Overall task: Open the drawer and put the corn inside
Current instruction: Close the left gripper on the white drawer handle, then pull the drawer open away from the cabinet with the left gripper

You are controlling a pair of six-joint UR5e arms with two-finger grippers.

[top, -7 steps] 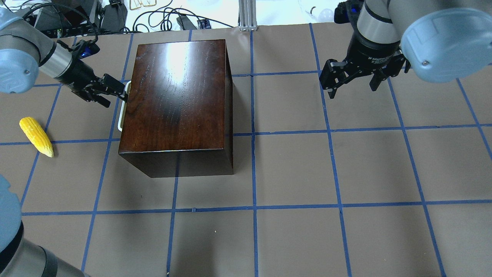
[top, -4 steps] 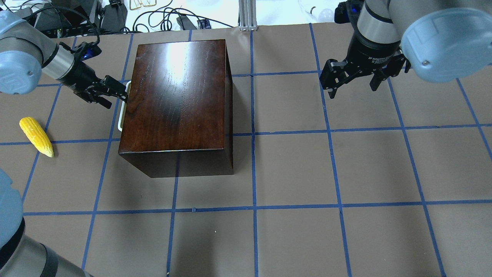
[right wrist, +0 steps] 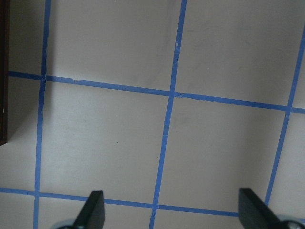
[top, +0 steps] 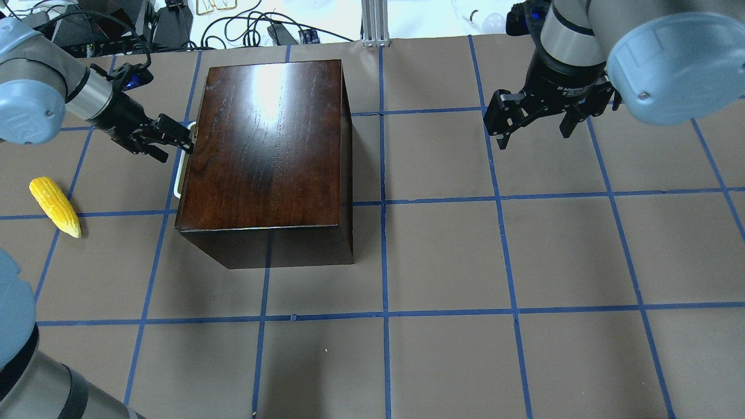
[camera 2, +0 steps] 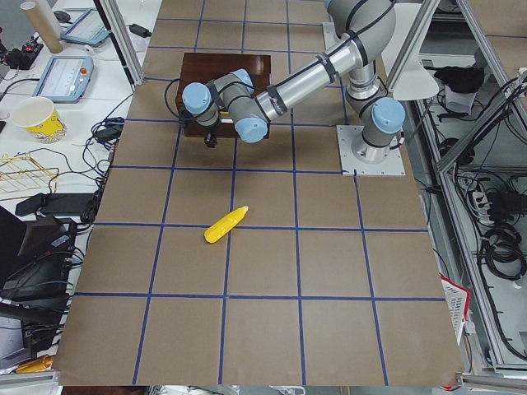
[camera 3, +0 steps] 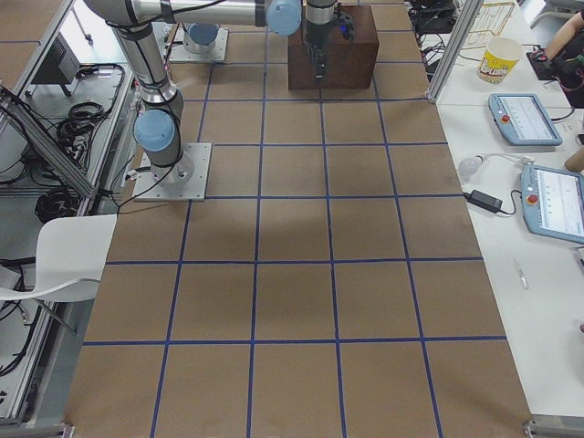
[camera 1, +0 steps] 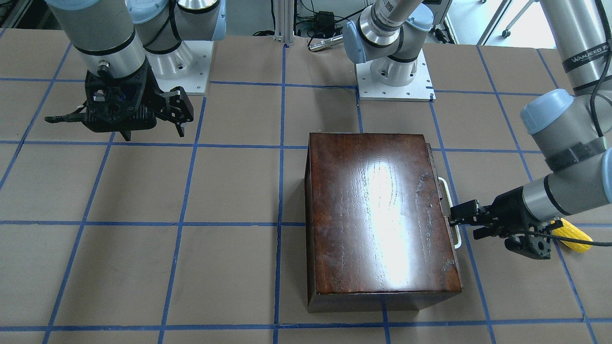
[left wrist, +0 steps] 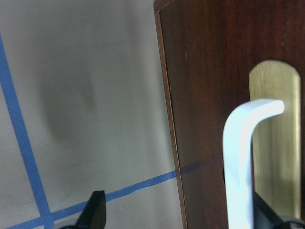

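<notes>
The glossy dark-brown box (top: 268, 145) stands left of the table's middle. The drawer's dark front panel (left wrist: 205, 95) faces left, and its white loop handle (top: 177, 177) shows close up in the left wrist view (left wrist: 238, 162). My left gripper (top: 174, 148) is open at the handle's far end, with one finger tucked behind the loop and the other outside it. The yellow corn (top: 55, 206) lies on the table left of the box, apart from both. My right gripper (top: 534, 138) is open and empty, hanging above the table at the far right.
Brown paper with blue tape grid lines covers the table (top: 442, 256). The arm bases (camera 1: 394, 76) stand at the robot's side. Cables and devices (top: 244, 23) lie beyond the far edge.
My left gripper has drawn slightly left with a finger in the handle. The handle and the box's left front edge have shifted a little left. The right arm and the corn have not moved.
</notes>
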